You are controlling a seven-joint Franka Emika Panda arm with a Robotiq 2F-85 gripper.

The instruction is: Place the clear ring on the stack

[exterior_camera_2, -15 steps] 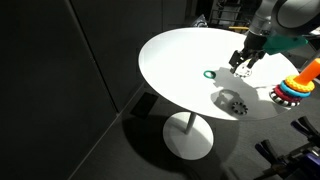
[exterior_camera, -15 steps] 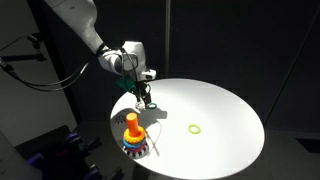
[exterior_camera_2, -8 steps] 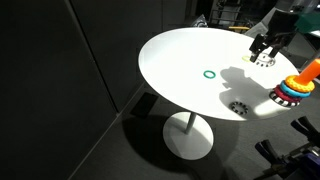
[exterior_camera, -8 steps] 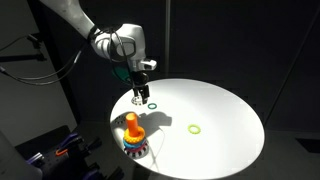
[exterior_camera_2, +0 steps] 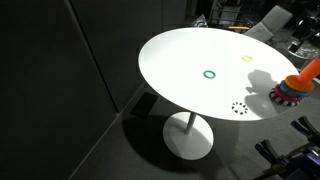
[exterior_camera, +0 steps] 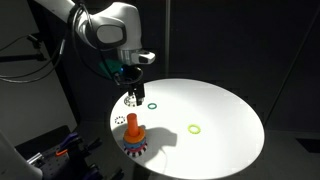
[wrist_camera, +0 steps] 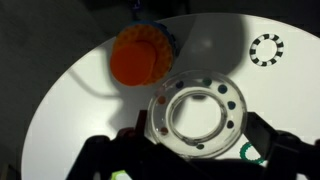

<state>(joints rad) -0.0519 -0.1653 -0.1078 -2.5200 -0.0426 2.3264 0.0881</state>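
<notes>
**A:** Quick check, what's where on your end?

**B:** The biggest thing is the white round table (exterior_camera: 225, 110), seen in both exterior views. Your arm (exterior_camera: 105, 25) comes in high over its edge. The stack (exterior_camera: 133, 135) sits near the rim, orange cone on top with coloured rings under it. From the wrist view you're looking almost straight down on the stack (wrist_camera: 140, 55).

**A:** And the gripper?

**B:** The gripper (exterior_camera: 130, 93) hangs above the table, up from the stack and clear of it. The jaws are partly closed, one finger (wrist_camera: 105, 155) on each side of the clear ring (wrist_camera: 200, 110). So you're holding the ring in the air, off the tabletop. In the wrist view it sits just beside the cone, not over it.

**A:** Other rings?

**B:** The green ring (exterior_camera: 152, 105) lies flat near the gripper. The yellow-green ring (exterior_camera: 194, 128) is farther toward the middle of the table, well apart from the stack. There's also a dashed dark outline (exterior_camera: 120, 119) on the tabletop, near the edge. It shows in the wrist view too, off to one side (wrist_camera: 266, 48).
</notes>
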